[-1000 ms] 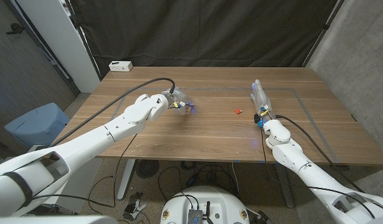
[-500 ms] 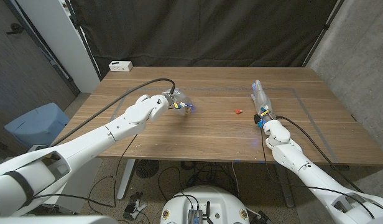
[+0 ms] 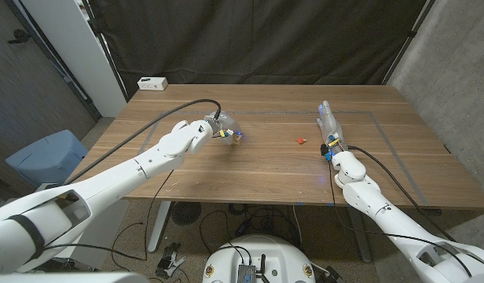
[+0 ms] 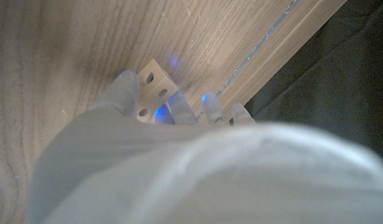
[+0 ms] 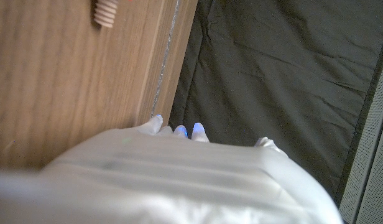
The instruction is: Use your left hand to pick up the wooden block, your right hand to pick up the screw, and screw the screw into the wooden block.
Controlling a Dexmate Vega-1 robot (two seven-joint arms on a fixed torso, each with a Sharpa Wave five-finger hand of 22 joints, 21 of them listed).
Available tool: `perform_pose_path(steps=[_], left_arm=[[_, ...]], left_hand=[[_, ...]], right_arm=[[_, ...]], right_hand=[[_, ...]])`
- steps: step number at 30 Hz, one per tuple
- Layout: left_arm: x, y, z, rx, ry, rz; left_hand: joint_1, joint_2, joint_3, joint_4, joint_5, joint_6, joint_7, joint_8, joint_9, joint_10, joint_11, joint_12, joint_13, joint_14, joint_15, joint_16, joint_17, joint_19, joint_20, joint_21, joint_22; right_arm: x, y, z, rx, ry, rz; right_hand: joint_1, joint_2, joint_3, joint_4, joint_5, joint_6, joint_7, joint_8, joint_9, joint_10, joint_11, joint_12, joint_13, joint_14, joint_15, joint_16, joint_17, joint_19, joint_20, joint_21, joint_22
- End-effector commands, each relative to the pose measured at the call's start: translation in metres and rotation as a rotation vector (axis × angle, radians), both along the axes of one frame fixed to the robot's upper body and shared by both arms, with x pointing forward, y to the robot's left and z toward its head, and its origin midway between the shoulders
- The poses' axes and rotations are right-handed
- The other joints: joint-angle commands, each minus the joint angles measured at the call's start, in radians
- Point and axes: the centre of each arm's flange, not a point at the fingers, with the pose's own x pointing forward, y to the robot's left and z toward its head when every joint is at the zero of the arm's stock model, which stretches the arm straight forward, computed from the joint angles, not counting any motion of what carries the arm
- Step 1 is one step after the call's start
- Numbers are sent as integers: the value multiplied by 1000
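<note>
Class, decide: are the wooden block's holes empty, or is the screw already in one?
Empty: the wooden block shows open holes; the screw lies apart on the table.

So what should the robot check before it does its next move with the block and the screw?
1. Left hand has the wooden block: ok, its fingers are around the block in the left wrist view.
2. Block lifted off the table: cannot tell.
3. Block's holes free: ok, round holes show on its face.
4. Screw ready to grab: ok, it lies alone on the table between the hands.
5. Right hand has the screw: not ok, it stands apart from the screw.
6. Right hand free to grab: ok, nothing shows in its fingers.
</note>
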Motion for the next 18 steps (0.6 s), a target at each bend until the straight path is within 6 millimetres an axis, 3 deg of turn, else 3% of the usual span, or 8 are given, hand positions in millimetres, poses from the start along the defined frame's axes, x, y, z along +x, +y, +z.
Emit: perform_pose_path(steps=[1, 15, 18], left_arm=[[4, -2, 2, 2, -13, -29], [5, -4, 0, 2, -26, -61], [4, -3, -1, -3, -35, -71]], left_hand=[[23, 9, -5, 0, -6, 23, 0, 4, 2, 34, -1, 14, 9, 32, -7, 11, 5, 19, 2, 4, 1], [51, 24, -24, 2, -10, 162, -1, 18, 5, 136, -2, 28, 38, 107, -44, 9, 7, 71, 2, -1, 1], [62, 29, -33, 3, -11, 233, -1, 26, 6, 172, -4, 28, 51, 133, -62, 9, 8, 89, 2, -2, 0]], right_arm=[[2, -1, -3, 8, 4, -8], [3, -3, -4, 14, 6, -12], [3, -4, -4, 13, 7, -12]], right_hand=[[1, 4, 1, -4, 7, 4, -2, 6, 3, 0, 1, 9, 2, -14, -3, 9, 1, -6, -18, 7, 3], [0, 5, 1, -4, 8, 5, -3, 5, 3, 0, -1, 9, 2, -13, -3, 10, 2, -5, -18, 7, 3], [0, 5, 1, -4, 8, 6, -4, 5, 3, 1, 0, 9, 2, -13, -2, 10, 2, -5, -18, 7, 3]])
